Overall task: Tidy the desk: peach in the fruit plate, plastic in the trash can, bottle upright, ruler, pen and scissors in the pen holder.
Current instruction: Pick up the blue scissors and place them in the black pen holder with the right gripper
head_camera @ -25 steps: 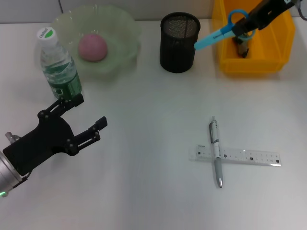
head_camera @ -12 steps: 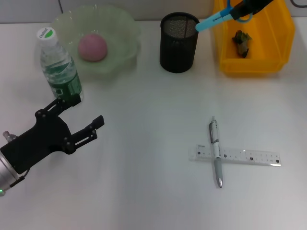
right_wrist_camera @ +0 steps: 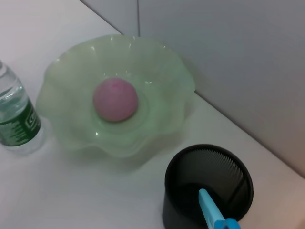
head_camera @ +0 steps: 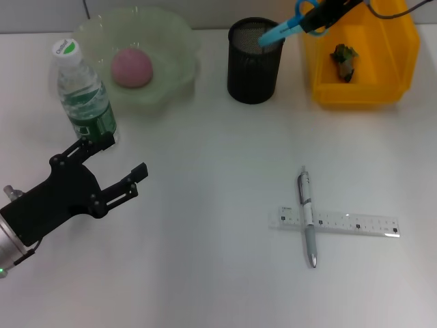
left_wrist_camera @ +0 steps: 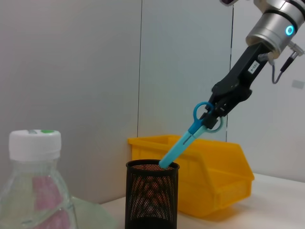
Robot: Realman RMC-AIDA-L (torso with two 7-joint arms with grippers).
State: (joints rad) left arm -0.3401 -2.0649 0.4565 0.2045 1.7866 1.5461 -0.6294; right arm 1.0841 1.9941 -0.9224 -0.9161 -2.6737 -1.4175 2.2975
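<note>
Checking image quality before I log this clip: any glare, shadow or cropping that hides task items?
Head view: even light, soft shadows; the right hand runs off the top edge, and the clear ruler is faint on the white desk. Left wrist view: bottle cropped. Right wrist view: scissors cut off at the bottom; peach clear.

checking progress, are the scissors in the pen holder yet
Partly: the scissors tip is inside the pen holder rim, handles still held by the right gripper.
</note>
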